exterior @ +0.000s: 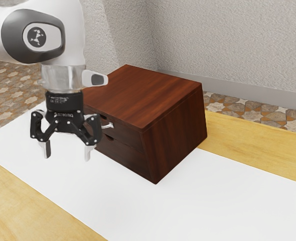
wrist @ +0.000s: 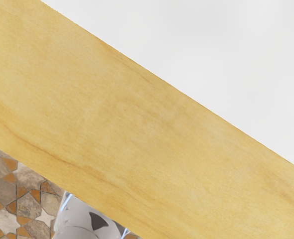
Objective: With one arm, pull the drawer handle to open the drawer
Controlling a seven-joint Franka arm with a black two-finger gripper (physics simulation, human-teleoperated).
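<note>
Dark wood drawer box [exterior: 158,100] on white mat [exterior: 198,201]; gripper [exterior: 66,151] hangs near handle [exterior: 107,126], on exterior view's left, fingers wide apart.

We take this for a room in a home. It has star-patterned stone floor tiles [exterior: 7,85] in brown and grey and a rough off-white plaster wall [exterior: 228,35] with a grey skirting board [exterior: 268,93]. A pale wooden table [exterior: 258,145] carries a small dark reddish-brown wooden drawer chest [exterior: 153,100].
</note>
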